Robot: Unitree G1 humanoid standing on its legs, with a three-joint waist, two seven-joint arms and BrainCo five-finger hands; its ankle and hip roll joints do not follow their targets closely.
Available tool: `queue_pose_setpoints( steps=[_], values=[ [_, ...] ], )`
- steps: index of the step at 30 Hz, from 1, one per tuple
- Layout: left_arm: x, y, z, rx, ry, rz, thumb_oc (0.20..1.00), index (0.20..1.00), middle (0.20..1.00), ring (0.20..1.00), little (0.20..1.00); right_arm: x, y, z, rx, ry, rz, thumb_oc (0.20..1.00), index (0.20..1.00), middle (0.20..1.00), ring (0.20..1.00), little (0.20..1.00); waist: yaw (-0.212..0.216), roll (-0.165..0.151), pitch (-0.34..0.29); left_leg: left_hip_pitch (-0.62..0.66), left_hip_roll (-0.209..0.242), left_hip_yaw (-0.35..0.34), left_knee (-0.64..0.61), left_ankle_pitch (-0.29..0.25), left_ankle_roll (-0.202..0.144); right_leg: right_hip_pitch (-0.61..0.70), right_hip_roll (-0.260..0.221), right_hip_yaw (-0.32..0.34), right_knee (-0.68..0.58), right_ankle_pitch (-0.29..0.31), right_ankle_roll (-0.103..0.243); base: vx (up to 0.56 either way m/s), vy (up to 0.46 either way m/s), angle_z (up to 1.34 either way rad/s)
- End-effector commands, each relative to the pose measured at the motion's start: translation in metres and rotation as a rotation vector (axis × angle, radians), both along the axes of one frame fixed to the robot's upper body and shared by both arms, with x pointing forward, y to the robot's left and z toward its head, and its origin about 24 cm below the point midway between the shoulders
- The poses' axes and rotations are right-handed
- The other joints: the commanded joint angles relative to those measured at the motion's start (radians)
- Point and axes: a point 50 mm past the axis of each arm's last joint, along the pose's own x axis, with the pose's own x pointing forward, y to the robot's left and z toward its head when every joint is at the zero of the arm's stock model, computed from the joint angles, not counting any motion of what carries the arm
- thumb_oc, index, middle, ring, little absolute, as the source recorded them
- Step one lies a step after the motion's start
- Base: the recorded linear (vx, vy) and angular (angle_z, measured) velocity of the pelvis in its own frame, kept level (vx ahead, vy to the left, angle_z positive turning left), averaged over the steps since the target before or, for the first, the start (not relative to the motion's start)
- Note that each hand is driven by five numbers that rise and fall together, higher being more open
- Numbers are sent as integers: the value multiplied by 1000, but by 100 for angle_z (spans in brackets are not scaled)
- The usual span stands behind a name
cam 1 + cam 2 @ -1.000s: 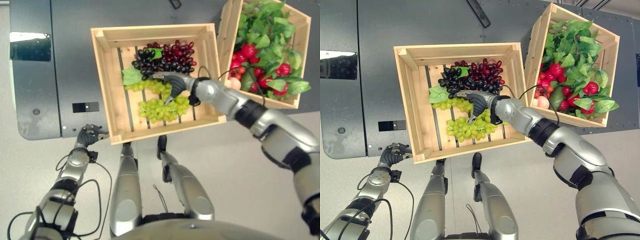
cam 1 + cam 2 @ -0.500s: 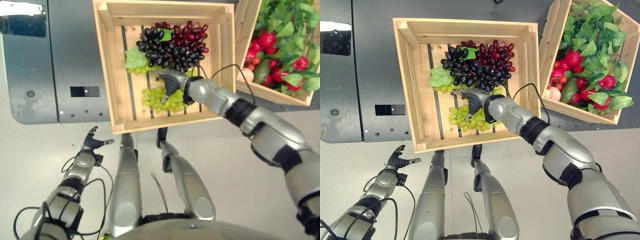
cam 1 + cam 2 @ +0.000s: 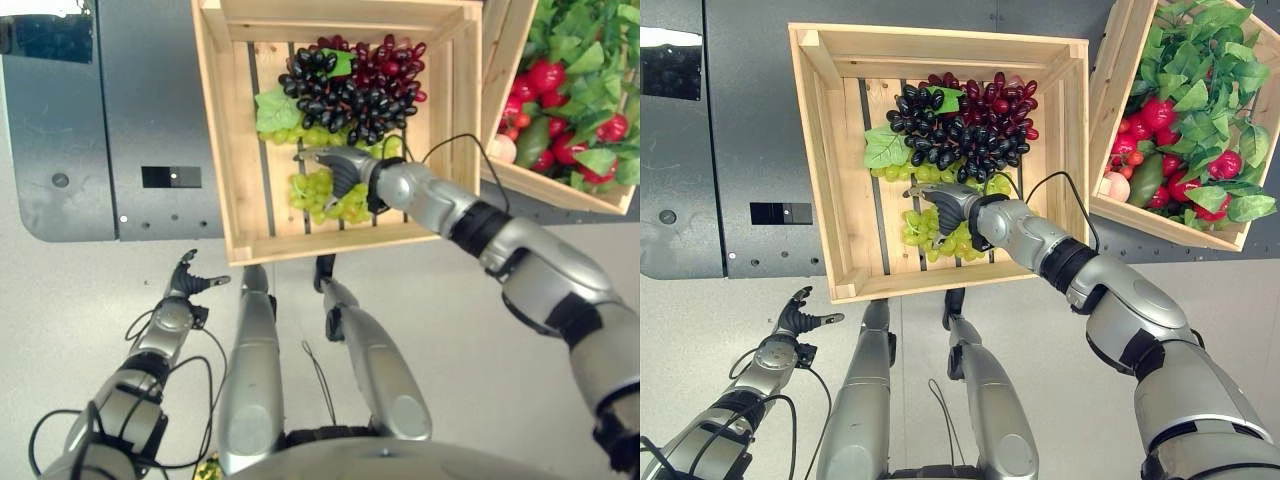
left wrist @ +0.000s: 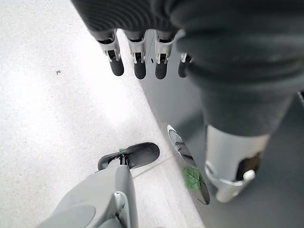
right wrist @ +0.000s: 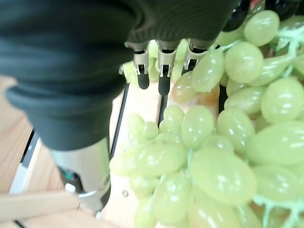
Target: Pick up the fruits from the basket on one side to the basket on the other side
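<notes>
**Two crates on dark worktop; right hand over green grapes**

Surface and room: a dark grey worktop (image 3: 750, 130) with a rounded near corner, standing over a pale speckled floor (image 3: 1060, 400). A small black rectangular patch sits on the worktop just left of the near crate.

Item 1: wooden slatted crate (image 3: 830, 170), pale wood, open top, lying on the worktop with its near edge at the worktop's front edge. Contents: a bunch of black grapes (image 3: 930, 135) at the far side, touching a bunch of dark red grapes (image 3: 1000, 100) to its right, with one green leaf between them; a bunch of green grapes (image 3: 930, 232) nearer the front, and a second run of green grapes with a leaf (image 3: 883, 152) between it and the black bunch. The green grapes are oval, glossy, yellow-green, on thin green stems.

Item 2: second wooden crate (image 3: 1110, 150), just beside the first on the right, set at an angle. Contents: leafy greens (image 3: 1200, 70) above red fruits (image 3: 1145, 115), a pale peach-coloured fruit and a dark green one.

Right hand (image 3: 958, 212): inside the first crate, on top of the front green bunch. Fingers (image 5: 164, 76) extended and slightly bent over the grapes, not closed round them; thumb apart.

Left hand (image 3: 800, 320): low at the left above the floor, well apart from both crates, fingers (image 4: 138, 61) spread and holding nothing.
</notes>
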Motion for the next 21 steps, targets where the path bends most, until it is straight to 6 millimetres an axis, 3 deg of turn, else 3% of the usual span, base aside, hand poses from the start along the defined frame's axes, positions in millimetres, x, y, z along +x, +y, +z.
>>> queue_pose_setpoints(
  steps=[1, 5, 8, 13, 21],
  values=[
    [-1, 6, 4, -13, -37, 39, 1000, 1000, 1000, 1000, 1000, -10, -9, -3, 0, 16, 38, 1000, 1000, 1000, 1000, 1000, -5, -55, 21, 51, 25, 2, 41, -48, -24, 1, -66, 27, 137, -72, 109, 0, 0, 0],
    [-4, 9, 4, -14, -37, 44, 1000, 1000, 1000, 1000, 1000, -16, -16, 4, -9, 9, 62, 1000, 1000, 1000, 1000, 1000, -11, -67, 21, 58, 27, 5, 44, -53, -24, 7, -67, 28, 136, -70, 110, 0, 0, 0],
    [-9, 15, 5, -10, -37, 49, 1000, 1000, 1000, 1000, 1000, -22, -38, 10, -54, 25, 61, 1000, 1000, 1000, 1000, 1000, -18, -87, 21, 61, 28, 8, 50, -59, -24, 16, -66, 32, 133, -70, 113, 0, 0, 0],
    [-11, 18, 8, -10, -47, 39, 1000, 1000, 1000, 1000, 1000, -30, -64, 11, -143, 59, 45, 1000, 1000, 1000, 1000, 1000, -22, -95, 21, 64, 29, 4, 50, -61, -24, 22, -69, 28, 132, -71, 116, 0, 0, 0],
    [-13, 21, 10, -10, -58, 36, 1000, 1000, 1000, 1000, 1000, -41, -80, 23, -168, 69, 53, 1000, 1000, 1000, 1000, 1000, -25, -101, 21, 55, 29, 2, 58, -64, -24, 16, -67, 28, 137, -74, 116, 0, 0, 0]
  ],
)
